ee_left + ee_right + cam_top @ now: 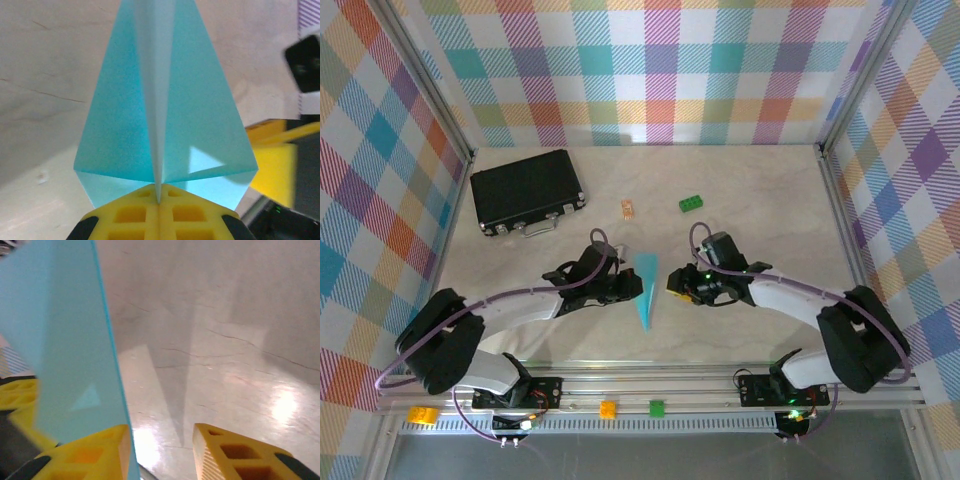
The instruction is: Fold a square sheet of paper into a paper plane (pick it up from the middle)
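Paper plane [645, 287] is sitting clamped along its centre crease in my left claw [159, 199], closer to my bases than the black case [527, 190] and off to the case's right. I cannot tell whether its tip is touching the table [770, 210]. My right claw [162, 442] is moving and opening, only partly open and gripping nothing, on the side of the plane away from the case, with one wing lying just beside its finger.

I am judging the main risk to be that wing. If my right claw is closing from here, it may be catching only the thin edge, creasing it or dragging the fold open. My left claw is holding just a short stretch of the crease, so a sideways tug could be swinging the plane out of line. The two claws are also working near each other and could be bumping.

Right of the case, the orange piece [627, 208] and green brick [692, 203] are lying well apart from the plane. Bare table is stretching right of the brick; the near rail is limiting me on the side away from the case.
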You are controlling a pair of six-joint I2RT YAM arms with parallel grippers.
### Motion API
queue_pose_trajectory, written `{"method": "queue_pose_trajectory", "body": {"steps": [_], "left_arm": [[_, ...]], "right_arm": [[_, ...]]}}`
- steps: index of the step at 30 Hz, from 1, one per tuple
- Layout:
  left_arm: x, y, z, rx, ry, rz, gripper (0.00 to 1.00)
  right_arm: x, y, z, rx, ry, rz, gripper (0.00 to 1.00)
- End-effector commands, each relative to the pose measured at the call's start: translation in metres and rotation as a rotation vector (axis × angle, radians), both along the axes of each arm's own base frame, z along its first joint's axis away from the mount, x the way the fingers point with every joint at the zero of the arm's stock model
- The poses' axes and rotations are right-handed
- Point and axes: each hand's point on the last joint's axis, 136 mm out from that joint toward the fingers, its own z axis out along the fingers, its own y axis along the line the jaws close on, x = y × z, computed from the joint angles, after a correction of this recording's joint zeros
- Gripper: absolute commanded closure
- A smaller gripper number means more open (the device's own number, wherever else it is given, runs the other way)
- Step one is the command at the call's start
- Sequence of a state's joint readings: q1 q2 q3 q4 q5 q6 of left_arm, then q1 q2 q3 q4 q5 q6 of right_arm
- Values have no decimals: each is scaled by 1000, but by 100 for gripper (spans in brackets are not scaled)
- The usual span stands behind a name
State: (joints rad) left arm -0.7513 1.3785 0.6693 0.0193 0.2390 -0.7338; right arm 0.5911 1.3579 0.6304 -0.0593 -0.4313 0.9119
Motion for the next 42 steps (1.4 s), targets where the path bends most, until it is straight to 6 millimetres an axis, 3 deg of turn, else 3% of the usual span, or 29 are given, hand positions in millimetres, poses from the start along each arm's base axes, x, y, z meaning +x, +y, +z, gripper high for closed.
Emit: {"method": "queue_pose_trajectory", "body": {"steps": [1, 5, 12, 18, 22, 28, 36, 42], "left_arm": [[-3, 33, -16, 207, 8, 46, 95], [-6, 30, -15, 220, 9, 29, 95], [-11, 20, -18, 245, 17, -10, 94], [-14, 16, -22, 256, 22, -23, 94], [-16, 15, -26, 262, 31, -30, 92], [-20, 13, -28, 254, 48, -41, 76], [-21, 14, 0, 178, 2, -15, 58], [-29, 27, -4, 184, 10, 19, 54]], "right_arm": [[2, 13, 21, 72, -29, 10, 55], [4, 29, 32, 101, -35, 53, 52], [3, 57, 20, 89, 10, 111, 53], [0, 68, -3, 53, 84, 139, 60], [-5, 73, -15, 46, 124, 167, 71], [-8, 69, -30, 32, 156, 139, 93], [-8, 66, -44, 24, 177, 112, 97], [-8, 65, -47, 17, 176, 110, 97]]}}
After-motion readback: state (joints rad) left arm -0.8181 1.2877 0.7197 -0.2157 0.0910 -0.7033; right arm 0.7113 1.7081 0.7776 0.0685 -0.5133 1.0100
